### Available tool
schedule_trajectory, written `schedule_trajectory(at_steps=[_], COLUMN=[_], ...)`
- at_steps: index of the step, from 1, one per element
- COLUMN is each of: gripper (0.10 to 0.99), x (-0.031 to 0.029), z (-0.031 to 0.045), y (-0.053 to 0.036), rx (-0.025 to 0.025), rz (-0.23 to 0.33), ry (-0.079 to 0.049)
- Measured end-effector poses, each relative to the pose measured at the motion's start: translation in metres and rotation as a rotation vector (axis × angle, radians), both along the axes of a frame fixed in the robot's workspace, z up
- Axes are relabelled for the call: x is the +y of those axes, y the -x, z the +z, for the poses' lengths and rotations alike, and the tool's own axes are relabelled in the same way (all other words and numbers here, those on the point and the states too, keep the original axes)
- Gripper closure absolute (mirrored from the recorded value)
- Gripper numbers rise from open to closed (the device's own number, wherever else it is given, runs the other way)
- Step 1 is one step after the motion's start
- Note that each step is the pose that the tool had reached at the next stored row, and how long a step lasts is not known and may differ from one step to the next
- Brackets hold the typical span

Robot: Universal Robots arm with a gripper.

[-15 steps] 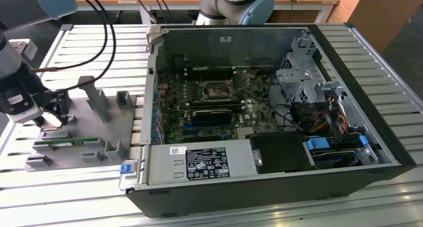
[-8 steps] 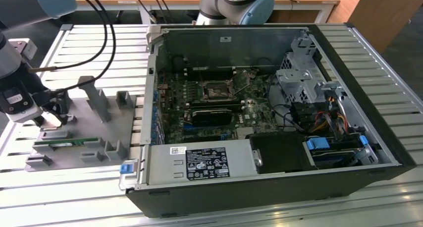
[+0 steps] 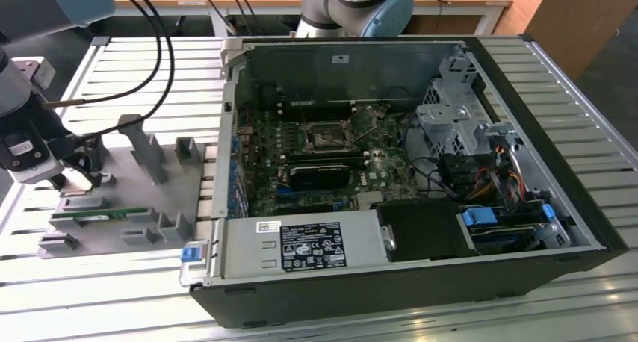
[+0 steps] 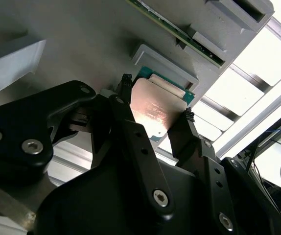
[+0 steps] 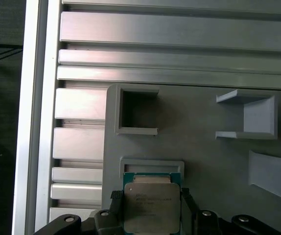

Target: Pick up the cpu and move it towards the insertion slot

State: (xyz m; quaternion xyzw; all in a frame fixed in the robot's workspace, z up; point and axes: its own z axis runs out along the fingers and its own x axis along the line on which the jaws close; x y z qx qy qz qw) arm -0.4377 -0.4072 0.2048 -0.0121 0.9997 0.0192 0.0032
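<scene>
The cpu, a flat square chip with a silver metal lid and a thin green rim, sits just beside a raised pocket on the grey plastic fixture plate, which rests on the slatted aluminium worktop. The black two-fingered claw is closed on it, with a fingertip pressed against each opposite edge. The second wrist view catches a warm glare on the lid. In the exterior view the square, dark, silver-framed insertion slot lies inside the open black computer case, well apart from the claw.

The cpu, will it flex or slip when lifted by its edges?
Probably stiff: the cpu is a flat metal-topped plate. Its shiny top and thin edges look slippery, so the gripper pinching two opposite edges could let it twist. Likely light, being so thin.
</scene>
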Motion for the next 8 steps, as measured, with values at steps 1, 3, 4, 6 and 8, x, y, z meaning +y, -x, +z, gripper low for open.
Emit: schedule_trajectory(at_steps=[1,3,4,6,8], gripper=[0.541,0.541,0.541,0.541,0.541], x=[0.0000,0.0000,0.0000,0.0000,0.0000], z=[0.0001,0.0006,0.0007,0.0039,0.0041], y=[0.0000,0.0000,0.0000,0.0000,0.0000], rx=[0.0000,0.0001,0.0000,-0.0001,-0.0001], rz=[0.000,0.000,0.000,0.000,0.000], ry=[0.000,0.000,0.000,0.000,0.000])
